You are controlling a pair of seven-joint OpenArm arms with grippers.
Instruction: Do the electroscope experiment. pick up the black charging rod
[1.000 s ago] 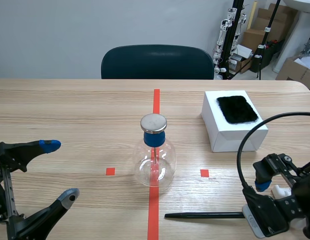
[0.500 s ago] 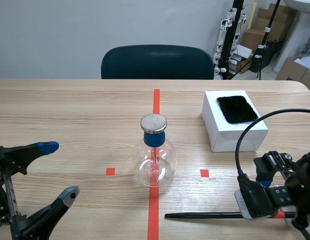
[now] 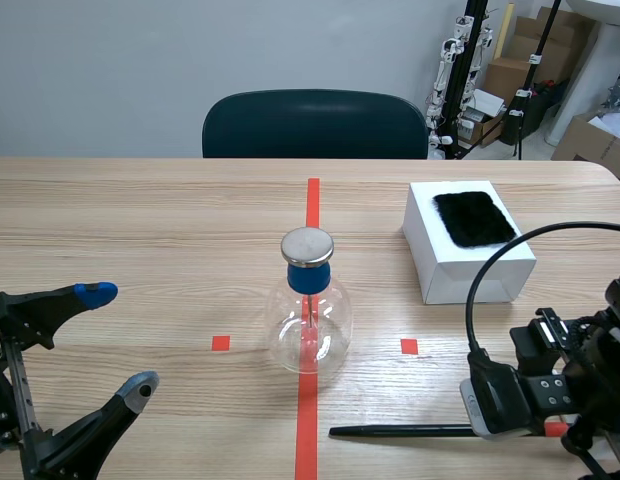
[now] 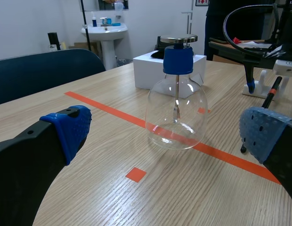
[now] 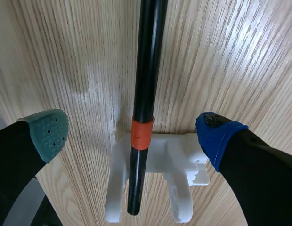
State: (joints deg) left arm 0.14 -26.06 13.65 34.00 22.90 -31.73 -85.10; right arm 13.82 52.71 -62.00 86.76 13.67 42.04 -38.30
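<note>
Right gripper [image 5: 132, 135]: fingers spread wide, the grey-green pad [image 5: 44, 134] on one side and the blue pad [image 5: 217, 136] on the other. It holds nothing. It is poised directly above the black charging rod [image 5: 148, 61], which runs between the two fingers and touches neither pad.

Rod: slender, glossy black, straight, with one orange-red band [image 5: 141, 133] near its butt end. The band sits level with the pads. That end lies in a white forked cradle [image 5: 183, 157] under the gripper. The rest of the shaft extends ahead of the gripper along the wooden table [image 3: 140, 220]; the scene view shows it lying flat and ending in a blunt tip.

Left gripper [image 4: 167, 136]: fingers fully apart, blue pads showing, nothing between them, well apart from the rod.

Ahead of the left gripper stands the electroscope [image 3: 308, 330], a clear glass flask with a blue stopper [image 3: 308, 277] and a flat metal disc [image 3: 307, 245] on top, upright on the tape line. Beyond the right gripper sits a white box [image 3: 460, 265] with a black fur pad [image 3: 475, 218] on its lid.
</note>
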